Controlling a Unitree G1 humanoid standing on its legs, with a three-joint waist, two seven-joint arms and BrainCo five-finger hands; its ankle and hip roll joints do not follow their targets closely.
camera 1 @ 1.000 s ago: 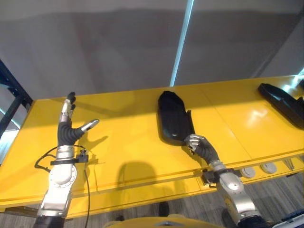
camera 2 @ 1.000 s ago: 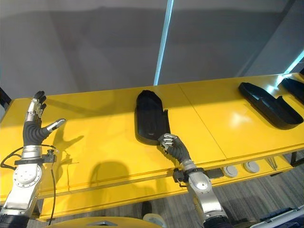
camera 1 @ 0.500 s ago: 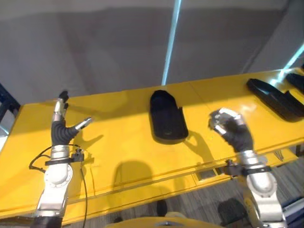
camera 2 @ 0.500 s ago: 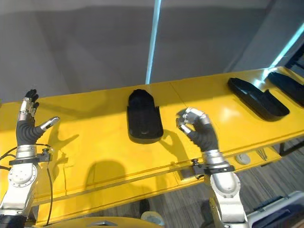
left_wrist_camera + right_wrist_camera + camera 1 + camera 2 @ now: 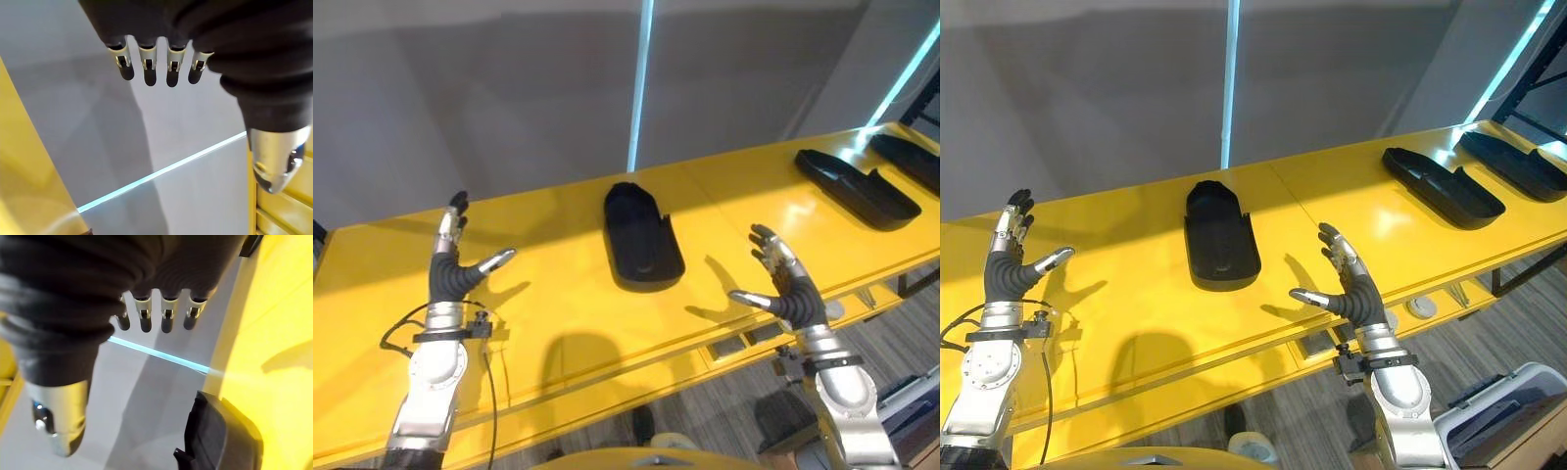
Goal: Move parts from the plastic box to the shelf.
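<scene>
A black moulded part [image 5: 641,238] lies flat on the yellow shelf [image 5: 558,294], near its middle; the right wrist view catches its end [image 5: 220,435]. My right hand [image 5: 783,282] hovers open to the right of it, fingers spread, apart from the part and holding nothing. My left hand [image 5: 450,266] stands open and upright over the shelf's left portion, well away from the part. Two more black parts lie at the shelf's far right, one [image 5: 855,188] nearer and one [image 5: 909,161] at the edge.
A grey wall [image 5: 509,88] with a bright vertical strip [image 5: 638,98] rises behind the shelf. Small round fittings [image 5: 1420,307] sit on the lower ledge at the front right. A white bin [image 5: 1508,416] stands on the floor at the lower right.
My right hand let go of the middle black part, lifted off to the right and opened its fingers. The camera swung right, bringing more of the shelf's right end into view.
</scene>
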